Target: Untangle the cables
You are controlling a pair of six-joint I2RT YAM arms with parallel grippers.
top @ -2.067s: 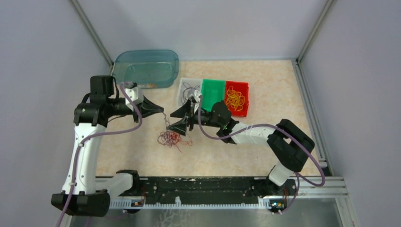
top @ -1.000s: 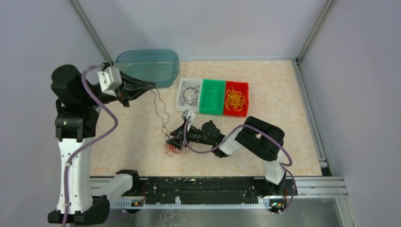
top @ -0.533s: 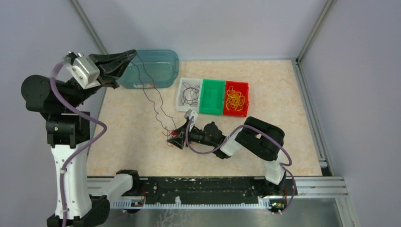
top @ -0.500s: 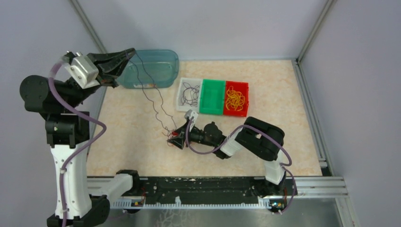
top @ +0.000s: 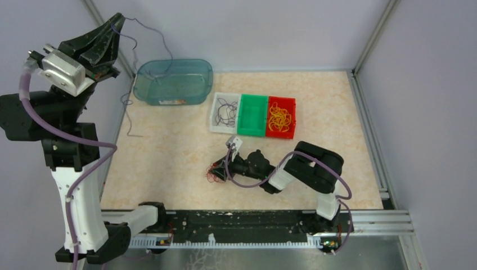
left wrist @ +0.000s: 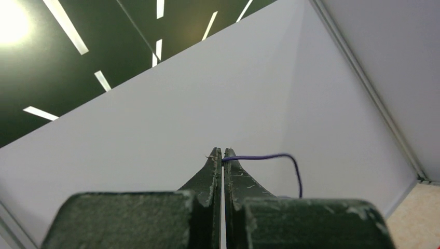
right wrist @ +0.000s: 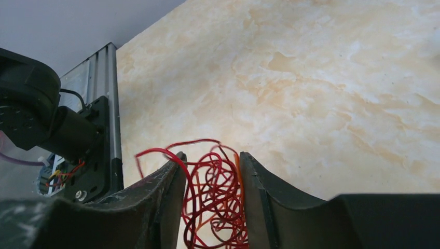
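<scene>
Top external shows the left gripper raised high, jaws pinching one dark cable clear of the red tangle — which the right gripper straddles, jaws spread, on the worktop. Next: carry it to the white bin.

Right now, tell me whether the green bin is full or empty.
Empty. In the top view the green bin shows only its bare floor, while the white bin holds black cables and the red bin holds yellow ones.

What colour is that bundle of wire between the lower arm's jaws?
Red tangle of wires, with an orange strand, clearest in the right wrist view.
</scene>
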